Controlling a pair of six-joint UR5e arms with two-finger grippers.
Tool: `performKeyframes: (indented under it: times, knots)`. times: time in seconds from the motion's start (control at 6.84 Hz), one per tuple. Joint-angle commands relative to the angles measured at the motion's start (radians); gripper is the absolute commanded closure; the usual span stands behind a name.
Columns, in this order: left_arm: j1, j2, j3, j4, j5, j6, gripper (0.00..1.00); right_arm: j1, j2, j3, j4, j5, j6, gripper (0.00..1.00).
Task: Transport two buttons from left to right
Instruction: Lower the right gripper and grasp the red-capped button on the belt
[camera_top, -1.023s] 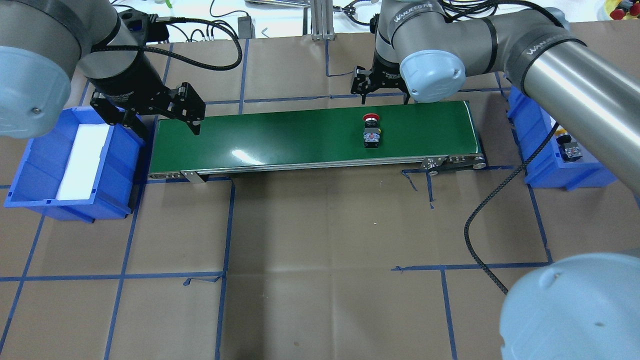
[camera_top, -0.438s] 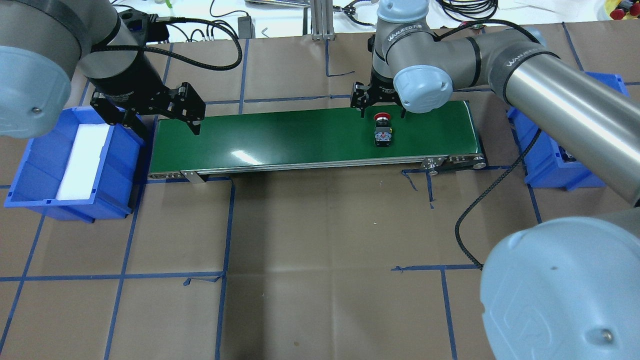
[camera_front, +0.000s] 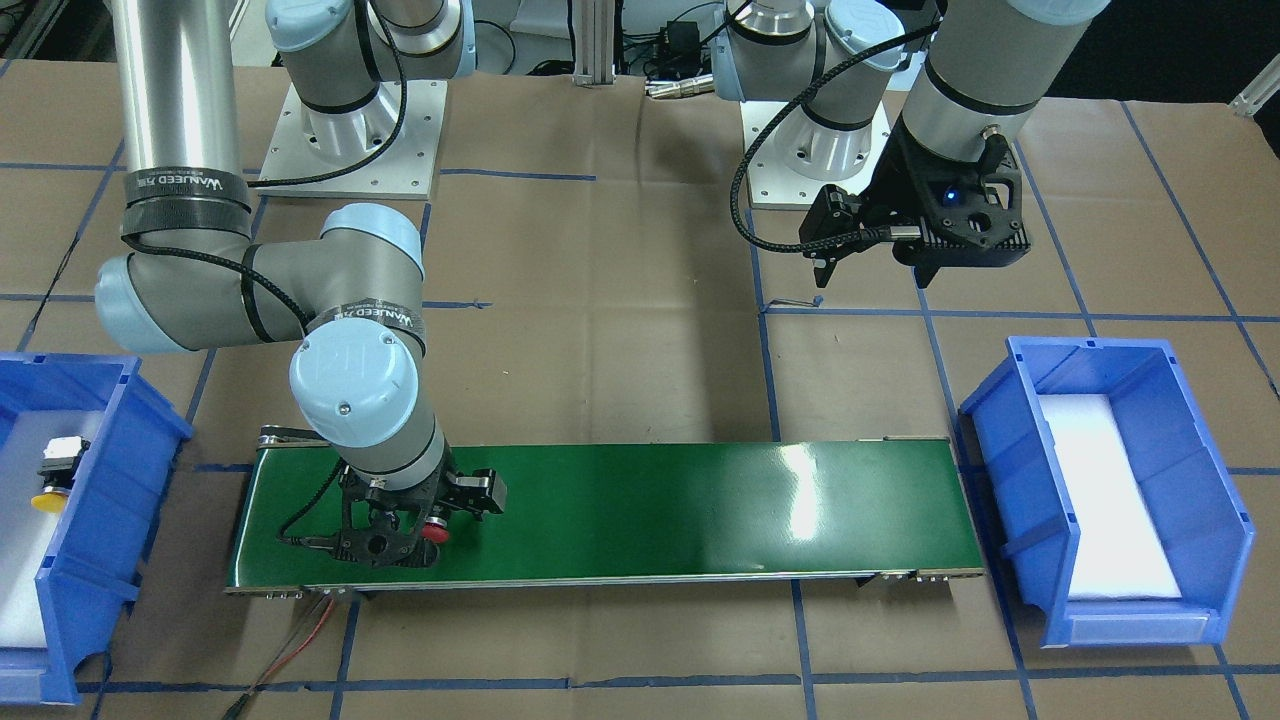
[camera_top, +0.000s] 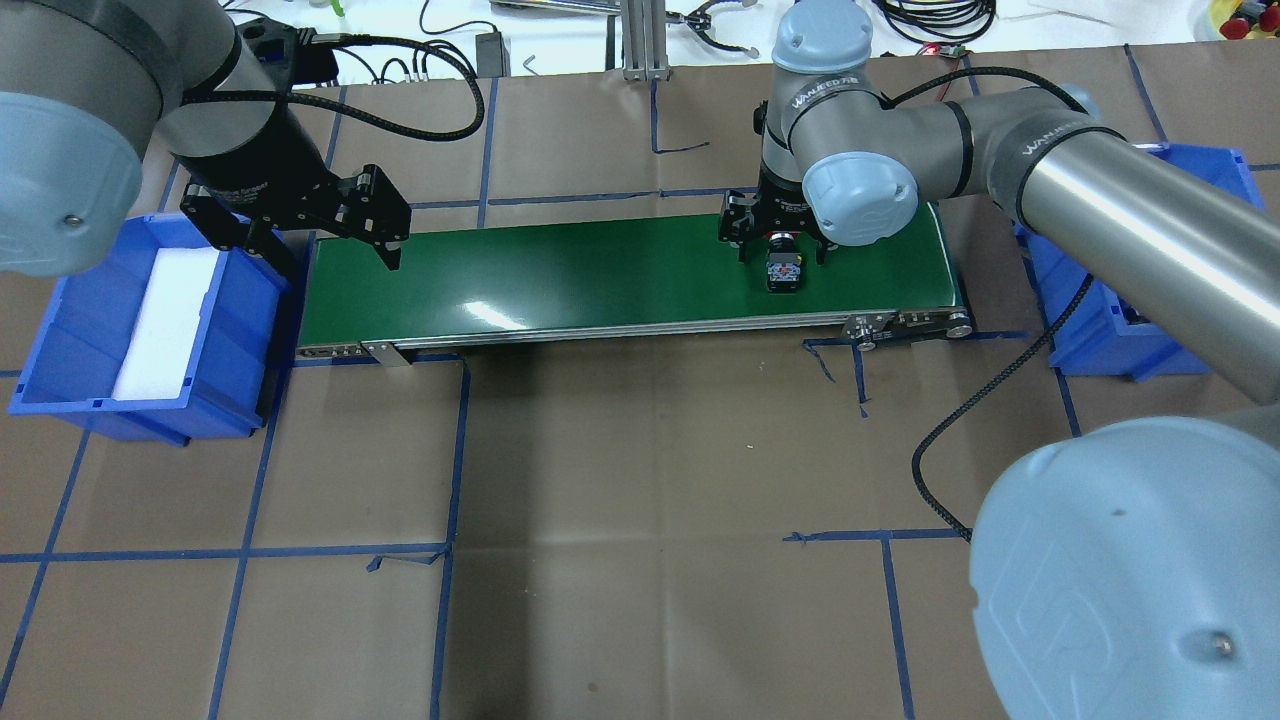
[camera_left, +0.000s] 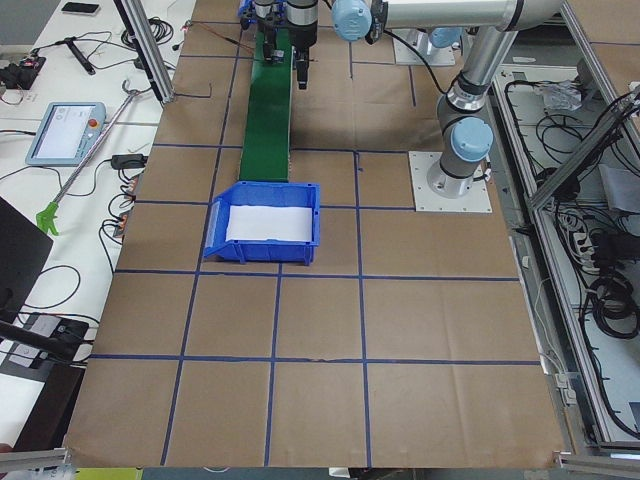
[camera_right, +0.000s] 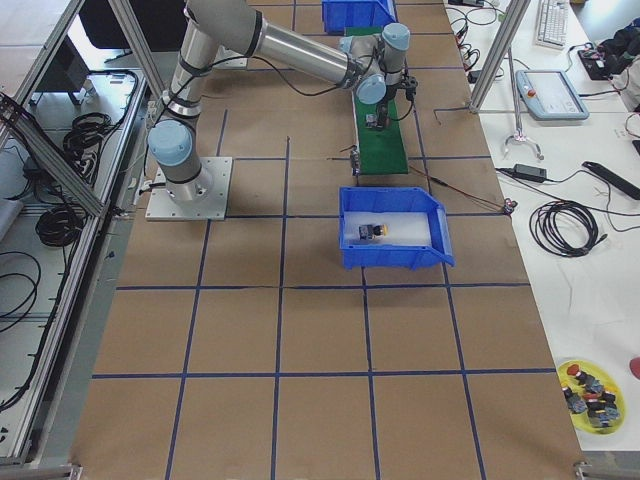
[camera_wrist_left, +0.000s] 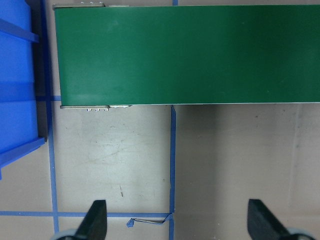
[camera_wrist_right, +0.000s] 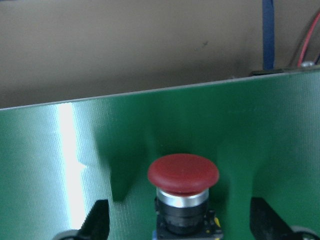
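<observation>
The red-capped button (camera_top: 783, 272) lies on the green conveyor belt (camera_top: 600, 270) near its right end, its cap (camera_wrist_right: 183, 173) facing the wrist camera. My right gripper (camera_top: 783, 250) hangs low over it, open, with a finger (camera_wrist_right: 97, 222) on either side and not touching. From the front, the red button (camera_front: 433, 531) shows under that gripper (camera_front: 415, 520). The yellow-capped button (camera_front: 50, 482) lies in the right blue bin (camera_front: 110, 400). My left gripper (camera_top: 320, 245) hovers open and empty at the belt's left end, beside the left blue bin (camera_top: 80, 330).
White foam lines the left bin (camera_front: 1130, 360). A black cable (camera_top: 960, 440) trails from the right arm over the brown table. A yellow dish of spare parts (camera_right: 590, 390) sits far off at a table corner. Blue tape lines grid the table.
The red button has travelled right along the belt. My right gripper has followed it and dropped down around it, still open. The left arm has not moved.
</observation>
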Motion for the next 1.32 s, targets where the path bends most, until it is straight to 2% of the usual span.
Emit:
performKeyframes:
  times: [0.0, 0.15, 0.44, 0.73, 0.88, 1.17]
  knots:
    - [0.000, 0.000, 0.000, 0.000, 0.000, 0.000, 0.00, -0.020, -0.015, 0.007, 0.090, -0.001, 0.002, 0.64]
    - [0.000, 0.000, 0.000, 0.000, 0.000, 0.000, 0.00, -0.043, -0.044, 0.004, 0.157, 0.033, -0.013, 0.93]
    - [0.000, 0.000, 0.000, 0.000, 0.000, 0.000, 0.00, -0.092, -0.090, 0.005, 0.161, 0.032, -0.114, 0.97]
    - [0.000, 0.000, 0.000, 0.000, 0.000, 0.000, 0.00, -0.103, -0.105, -0.015, 0.158, 0.024, -0.122, 0.97]
    - [0.000, 0.000, 0.000, 0.000, 0.000, 0.000, 0.00, -0.133, -0.151, -0.027, 0.163, 0.021, -0.145, 0.97]
    - [0.000, 0.000, 0.000, 0.000, 0.000, 0.002, 0.00, -0.357, -0.211, -0.079, 0.152, 0.021, -0.468, 0.97]
